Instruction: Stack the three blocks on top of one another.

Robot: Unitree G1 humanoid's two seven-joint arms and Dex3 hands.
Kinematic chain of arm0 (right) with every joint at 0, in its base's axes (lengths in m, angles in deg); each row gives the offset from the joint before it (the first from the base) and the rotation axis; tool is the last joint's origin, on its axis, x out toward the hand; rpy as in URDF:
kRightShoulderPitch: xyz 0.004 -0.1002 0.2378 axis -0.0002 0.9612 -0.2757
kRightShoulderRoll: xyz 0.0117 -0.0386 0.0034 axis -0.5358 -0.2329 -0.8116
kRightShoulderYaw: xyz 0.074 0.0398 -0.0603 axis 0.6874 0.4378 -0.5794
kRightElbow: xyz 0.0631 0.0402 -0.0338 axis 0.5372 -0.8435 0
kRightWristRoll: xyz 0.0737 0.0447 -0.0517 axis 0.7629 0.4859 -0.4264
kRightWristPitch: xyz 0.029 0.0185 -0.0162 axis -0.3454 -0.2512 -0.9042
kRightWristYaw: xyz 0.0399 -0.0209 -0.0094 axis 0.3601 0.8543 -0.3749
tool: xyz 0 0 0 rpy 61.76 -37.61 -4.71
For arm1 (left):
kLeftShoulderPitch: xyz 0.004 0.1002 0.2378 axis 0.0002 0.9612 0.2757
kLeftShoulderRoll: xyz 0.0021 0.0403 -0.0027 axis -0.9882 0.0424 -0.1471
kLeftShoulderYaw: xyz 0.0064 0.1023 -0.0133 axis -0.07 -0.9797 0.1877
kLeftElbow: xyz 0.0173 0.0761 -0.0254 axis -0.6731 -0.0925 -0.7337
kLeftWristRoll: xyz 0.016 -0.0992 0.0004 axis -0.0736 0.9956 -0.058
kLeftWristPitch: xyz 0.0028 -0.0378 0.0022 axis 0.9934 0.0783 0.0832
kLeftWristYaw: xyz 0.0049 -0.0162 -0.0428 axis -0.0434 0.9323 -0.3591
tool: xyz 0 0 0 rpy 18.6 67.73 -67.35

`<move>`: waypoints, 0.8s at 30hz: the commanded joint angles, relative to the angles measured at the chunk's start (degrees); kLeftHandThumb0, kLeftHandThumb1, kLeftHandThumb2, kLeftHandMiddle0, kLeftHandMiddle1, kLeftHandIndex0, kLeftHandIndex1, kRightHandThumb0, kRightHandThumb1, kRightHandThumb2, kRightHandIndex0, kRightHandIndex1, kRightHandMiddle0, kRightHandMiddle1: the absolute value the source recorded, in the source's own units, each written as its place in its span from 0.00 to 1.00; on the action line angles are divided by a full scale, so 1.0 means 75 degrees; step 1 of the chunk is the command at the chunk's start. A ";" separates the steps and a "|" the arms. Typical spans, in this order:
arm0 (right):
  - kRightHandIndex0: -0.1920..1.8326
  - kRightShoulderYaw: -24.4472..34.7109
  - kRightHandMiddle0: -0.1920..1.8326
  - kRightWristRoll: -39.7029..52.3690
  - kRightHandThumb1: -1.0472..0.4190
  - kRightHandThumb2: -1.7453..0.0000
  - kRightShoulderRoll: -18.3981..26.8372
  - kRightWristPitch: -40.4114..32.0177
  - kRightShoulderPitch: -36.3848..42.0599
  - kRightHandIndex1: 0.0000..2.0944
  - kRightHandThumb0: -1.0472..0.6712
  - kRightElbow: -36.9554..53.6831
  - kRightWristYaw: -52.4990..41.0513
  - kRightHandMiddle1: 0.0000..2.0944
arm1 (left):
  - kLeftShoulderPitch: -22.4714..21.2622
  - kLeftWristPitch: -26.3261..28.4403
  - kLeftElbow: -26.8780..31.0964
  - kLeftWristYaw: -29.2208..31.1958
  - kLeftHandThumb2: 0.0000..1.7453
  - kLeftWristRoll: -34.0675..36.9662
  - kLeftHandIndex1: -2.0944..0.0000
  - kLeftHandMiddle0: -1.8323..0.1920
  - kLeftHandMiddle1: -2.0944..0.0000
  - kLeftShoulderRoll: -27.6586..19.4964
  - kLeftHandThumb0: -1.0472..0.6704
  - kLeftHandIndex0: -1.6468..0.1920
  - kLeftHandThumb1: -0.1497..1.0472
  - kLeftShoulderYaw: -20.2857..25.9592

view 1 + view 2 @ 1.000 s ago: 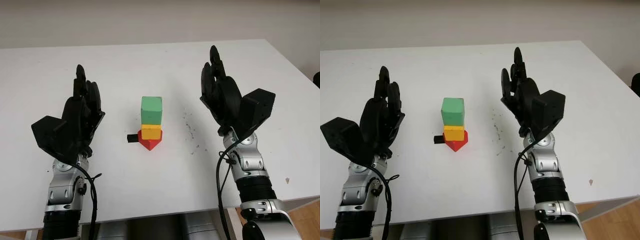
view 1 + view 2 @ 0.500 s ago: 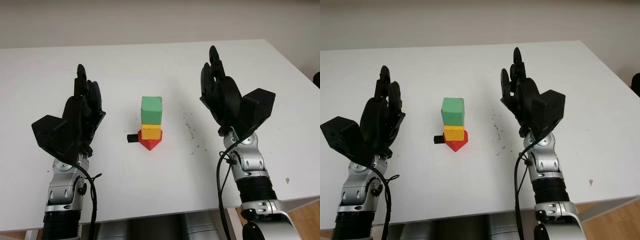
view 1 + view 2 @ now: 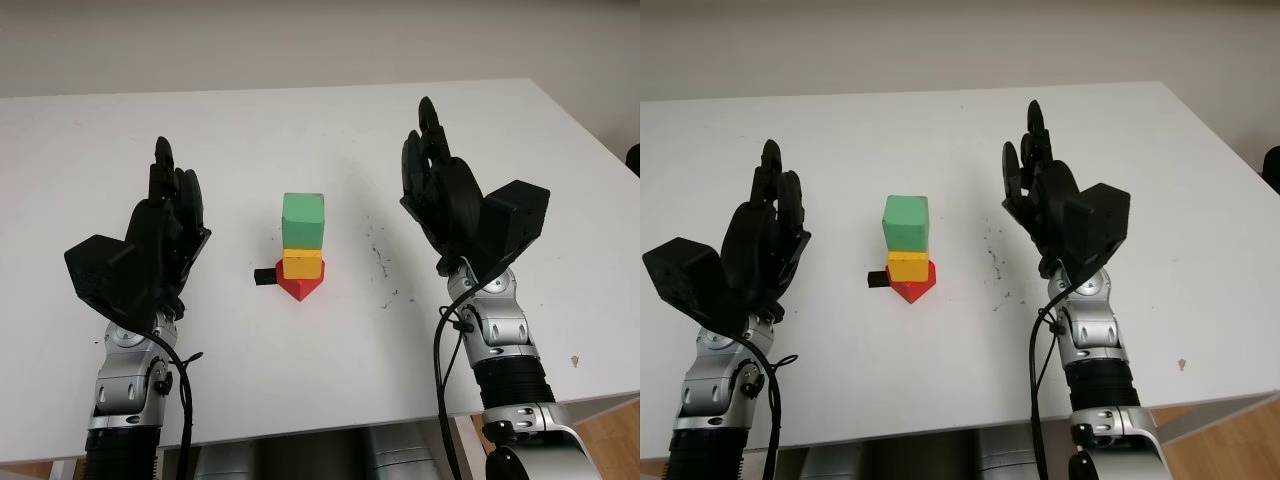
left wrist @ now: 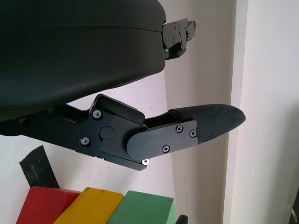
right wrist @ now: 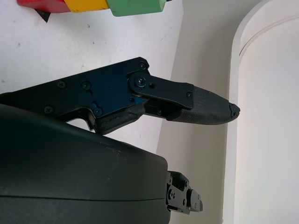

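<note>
A stack stands mid-table: a green block (image 3: 303,219) on top, a yellow block (image 3: 302,264) under it, a red block (image 3: 299,286) at the bottom with a corner pointing toward me. The same three colours appear as green block (image 4: 142,209), yellow block (image 4: 91,205) and red block (image 4: 42,205) in the left wrist view. My left hand (image 3: 165,215) is open, raised left of the stack and apart from it. My right hand (image 3: 440,185) is open, raised right of the stack, also apart from it.
The white table (image 3: 300,130) carries a small black piece (image 3: 265,276) touching the red block's left side. Dark specks (image 3: 382,262) mark the surface between the stack and my right hand. The table's right edge (image 3: 590,130) slants away.
Both hands have shifted very slightly; the stack has not moved.
</note>
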 commanded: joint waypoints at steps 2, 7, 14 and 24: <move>0.01 -0.0014 0.01 0.0047 0.00 0.62 -0.0006 -0.0044 0.0024 0.02 0.17 0.0216 0.0009 0.02 | 0.0018 -0.0037 0.0162 0.0017 0.38 0.0023 0.99 1.00 1.00 -0.0014 0.16 1.00 1.00 0.0011; 0.01 -0.0010 0.01 0.0050 0.00 0.62 0.0005 -0.0022 0.0046 0.02 0.18 0.0223 -0.0016 0.02 | 0.0027 -0.0012 0.0187 0.0011 0.38 0.0020 1.00 1.00 1.00 -0.0013 0.16 1.00 1.00 0.0007; 0.01 -0.0002 0.01 0.0092 0.00 0.62 -0.0013 -0.0073 0.0067 0.02 0.17 0.0294 -0.0020 0.02 | 0.0058 0.0006 0.0214 -0.0011 0.38 0.0009 1.00 1.00 1.00 0.0004 0.15 1.00 1.00 0.0006; 0.01 -0.0007 0.01 0.0093 0.00 0.62 -0.0002 -0.0064 0.0051 0.03 0.17 0.0269 -0.0004 0.03 | 0.0076 0.0026 0.0239 -0.0002 0.38 0.0038 1.00 1.00 1.00 -0.0004 0.16 1.00 1.00 -0.0004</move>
